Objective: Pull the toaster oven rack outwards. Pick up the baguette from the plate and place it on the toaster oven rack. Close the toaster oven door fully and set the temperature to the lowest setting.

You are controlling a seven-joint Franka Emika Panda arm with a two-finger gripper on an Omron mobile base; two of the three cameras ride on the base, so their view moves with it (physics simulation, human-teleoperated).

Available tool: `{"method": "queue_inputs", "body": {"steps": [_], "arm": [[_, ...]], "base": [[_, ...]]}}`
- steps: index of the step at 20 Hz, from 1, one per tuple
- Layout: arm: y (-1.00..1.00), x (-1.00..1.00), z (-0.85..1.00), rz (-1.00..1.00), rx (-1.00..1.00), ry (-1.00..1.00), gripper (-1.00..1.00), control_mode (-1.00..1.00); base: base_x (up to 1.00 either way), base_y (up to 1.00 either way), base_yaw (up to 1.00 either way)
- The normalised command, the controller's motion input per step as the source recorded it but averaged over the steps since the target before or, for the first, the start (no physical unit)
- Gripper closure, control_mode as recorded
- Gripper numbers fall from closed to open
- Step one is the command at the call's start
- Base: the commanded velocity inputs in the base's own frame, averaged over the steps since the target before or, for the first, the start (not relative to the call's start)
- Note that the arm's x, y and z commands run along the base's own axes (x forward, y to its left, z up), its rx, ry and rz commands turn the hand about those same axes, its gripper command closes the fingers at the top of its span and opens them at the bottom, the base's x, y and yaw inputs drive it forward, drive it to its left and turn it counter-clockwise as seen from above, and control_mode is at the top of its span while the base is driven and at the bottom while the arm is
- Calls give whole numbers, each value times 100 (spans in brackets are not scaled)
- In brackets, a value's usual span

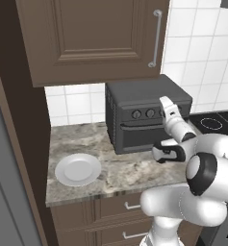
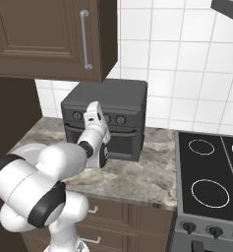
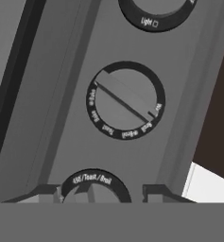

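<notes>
Toaster oven (image 1: 146, 115) sits at the counter's (image 1: 130, 170) back, toaster oven door (image 2: 119, 140) shut. Gripper (image 1: 165, 102) up at the knob row, fingertips (image 3: 153, 192) straddling a knob (image 3: 95, 186), jaw state unclear. Plate (image 1: 78, 169) near the front edge.

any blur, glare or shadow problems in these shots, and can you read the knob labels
Left base view: even flat light, soft rendering, no glare on the toaster oven; knob labels too small. Right base view: the same, with the arm hiding part of the knob row. Hand view: middle knob sharp, its ring lettering blurry, only partly legible; lower knob cut off.
</notes>
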Motion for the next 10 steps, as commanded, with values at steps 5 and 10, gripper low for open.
{"method": "queue_inputs", "body": {"steps": [5,10], "arm": [[-100,1,59,-6,16,27,100,-100],[-100,0,48,-6,17,27,100,-100]], "base": [[0,0,0],[0,0,0]]}}
